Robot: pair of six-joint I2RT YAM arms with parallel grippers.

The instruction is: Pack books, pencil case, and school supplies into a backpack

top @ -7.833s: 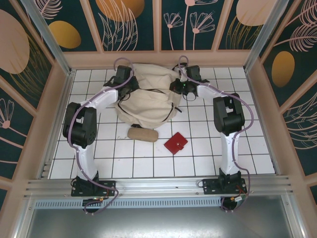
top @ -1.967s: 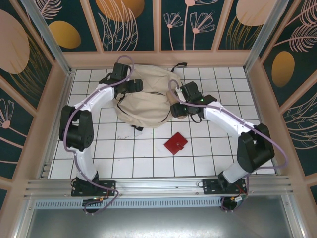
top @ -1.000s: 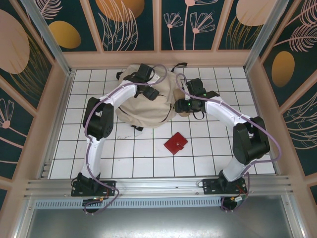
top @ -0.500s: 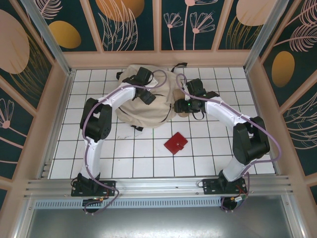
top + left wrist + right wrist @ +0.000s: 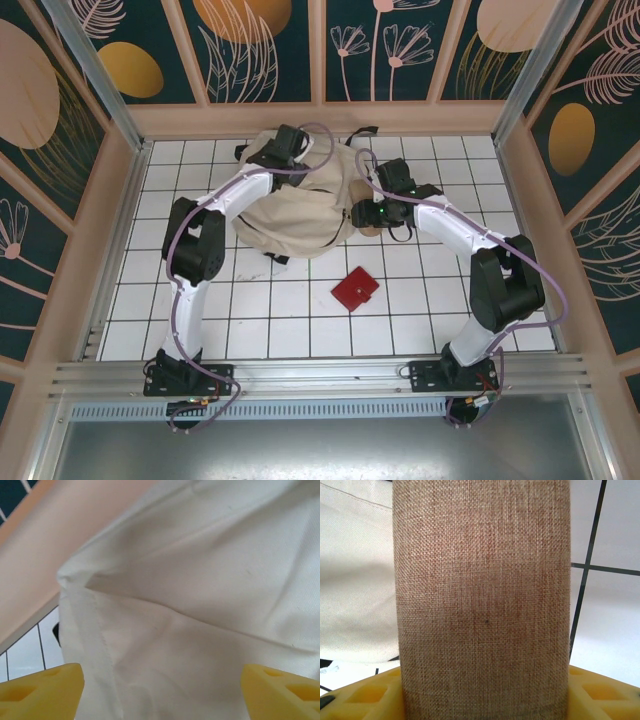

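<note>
Pencil case [image 5: 480, 595] sits clamped in the right gripper [image 5: 485, 697], its long axis running straight up the wrist frame and crossing the yellow jaws at right angles. Overhead, a tan end pokes out below that gripper at the right edge of the backpack [image 5: 290, 210], probably clear of the tiles [image 5: 250, 320]. Left gripper [image 5: 160, 695] hangs over the backpack's far top, jaws spread wide over cream cloth, nothing grasped. Red case [image 5: 355, 289] lies flat nearer the bases, well apart.
</note>
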